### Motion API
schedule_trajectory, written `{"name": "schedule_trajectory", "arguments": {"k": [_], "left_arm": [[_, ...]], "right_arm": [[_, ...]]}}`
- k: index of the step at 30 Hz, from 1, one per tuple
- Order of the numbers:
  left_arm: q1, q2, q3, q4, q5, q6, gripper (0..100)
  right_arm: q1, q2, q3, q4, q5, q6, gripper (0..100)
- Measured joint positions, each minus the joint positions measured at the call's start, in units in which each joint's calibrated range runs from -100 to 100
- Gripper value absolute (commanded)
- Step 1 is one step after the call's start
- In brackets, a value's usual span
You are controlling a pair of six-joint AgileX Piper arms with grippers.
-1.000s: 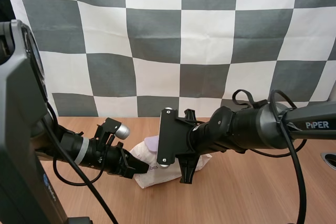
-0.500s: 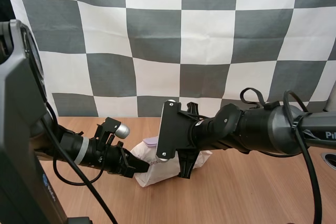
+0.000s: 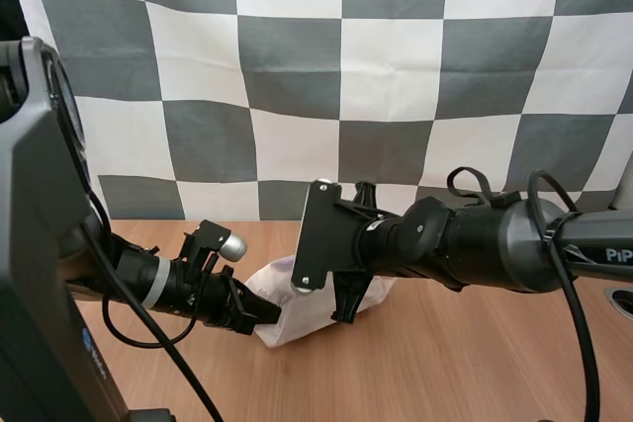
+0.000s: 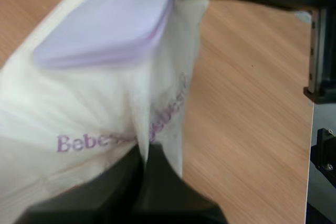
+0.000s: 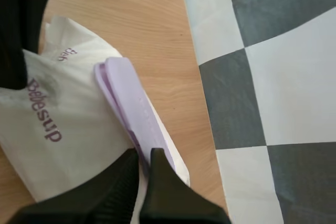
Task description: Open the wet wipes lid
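A white wet wipes pack (image 3: 293, 309) with purple lettering lies on the wooden table (image 3: 475, 363) between my two arms. My left gripper (image 3: 265, 315) is shut on the pack's near left edge; in the left wrist view its tips (image 4: 144, 162) pinch a fold of the wrapper (image 4: 79, 108) below the purple lid (image 4: 105, 30). My right gripper (image 3: 342, 311) reaches down at the pack's right end. In the right wrist view its tips (image 5: 145, 157) are pinched on the end of the purple lid (image 5: 126, 103), which stands slightly proud of the pack (image 5: 63, 129).
The table's far edge (image 4: 310, 129) runs close beyond the pack. Bare wood (image 3: 445, 343) spreads to the right and front of the pack. A round hole (image 3: 621, 298) sits at the table's far right.
My right arm has shifted a little left and up, its fingers staying at the lid's end. The pack has tilted slightly. My left gripper keeps its hold.
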Motion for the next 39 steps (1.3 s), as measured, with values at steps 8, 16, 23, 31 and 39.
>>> {"name": "schedule_trajectory", "arguments": {"k": [8,16,23,31,39], "left_arm": [[-0.87,0.14,0.28,0.34,-0.82,0.11,0],[-2.8,0.85,1.52,-0.28,-6.53,0.35,0],[-2.8,0.85,1.52,-2.82,-7.78,0.35,0],[-2.8,0.85,1.52,-4.29,-9.54,1.03,0],[-2.8,0.85,1.52,-5.3,-9.46,1.42,0]], "right_arm": [[-0.01,-0.25,-0.04,0.55,-6.98,-0.06,0],[-0.19,-1.23,-0.33,5.1,-7.98,-0.11,0],[-2.48,-3.0,1.74,2.64,1.41,-0.11,0],[-3.41,-5.95,4.02,-1.17,7.75,-0.11,0],[-3.41,-7.75,4.11,-5.95,19.81,-0.11,0]]}}
